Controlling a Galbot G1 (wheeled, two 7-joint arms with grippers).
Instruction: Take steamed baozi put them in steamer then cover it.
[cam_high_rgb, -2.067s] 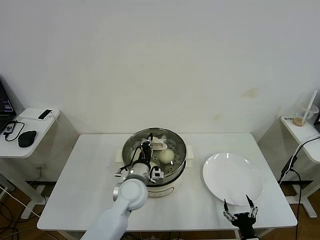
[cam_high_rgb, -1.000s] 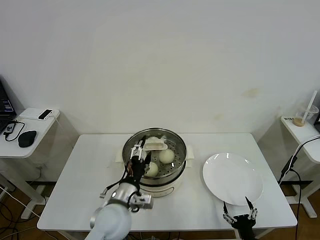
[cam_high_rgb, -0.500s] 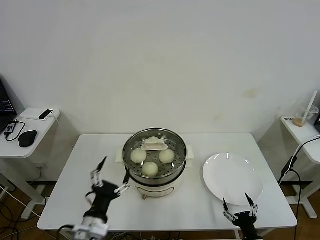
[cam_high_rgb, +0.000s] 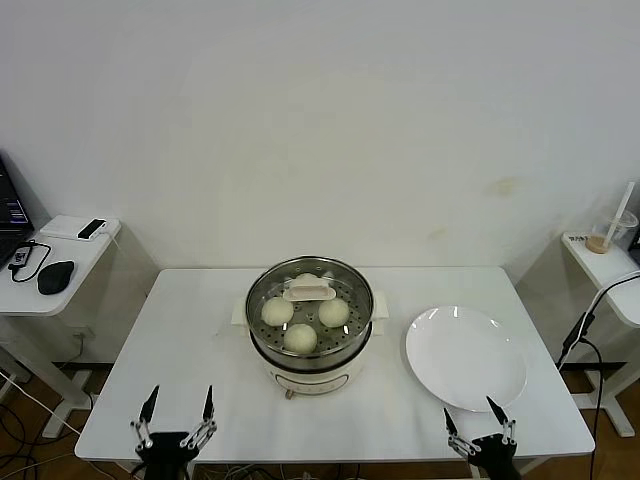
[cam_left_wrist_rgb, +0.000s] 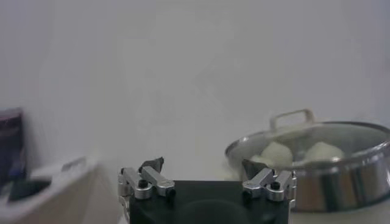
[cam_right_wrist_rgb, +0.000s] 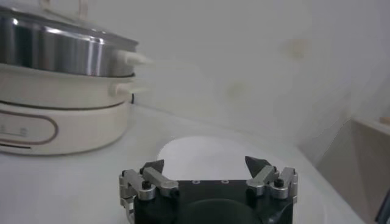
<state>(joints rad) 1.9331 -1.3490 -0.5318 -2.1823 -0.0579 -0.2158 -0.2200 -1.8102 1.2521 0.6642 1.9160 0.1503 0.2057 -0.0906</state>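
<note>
The steamer (cam_high_rgb: 336, 356) stands mid-table with the glass cover (cam_high_rgb: 309, 291) sitting on it, cream handle up. Through the glass I see three baozi (cam_high_rgb: 277, 311), (cam_high_rgb: 333, 312), (cam_high_rgb: 300, 338), and a fourth partly hidden behind the handle. My left gripper (cam_high_rgb: 180, 415) is open and empty at the table's front left edge. My right gripper (cam_high_rgb: 480, 425) is open and empty at the front right edge. The left wrist view shows its open gripper (cam_left_wrist_rgb: 203, 167), the covered steamer (cam_left_wrist_rgb: 341, 182) and baozi (cam_left_wrist_rgb: 274, 152). The right wrist view shows its open gripper (cam_right_wrist_rgb: 205, 165) and the steamer (cam_right_wrist_rgb: 61, 91).
An empty white plate (cam_high_rgb: 465, 357) lies right of the steamer, just beyond my right gripper, and also shows in the right wrist view (cam_right_wrist_rgb: 225, 155). A side table (cam_high_rgb: 30, 290) with a mouse and phone stands at the left. Another side table with a cup (cam_high_rgb: 600, 240) stands at the right.
My left gripper let go of the cover's handle, leaving the cover on the steamer, and drew back to the table's front left edge. The right arm has barely moved.
</note>
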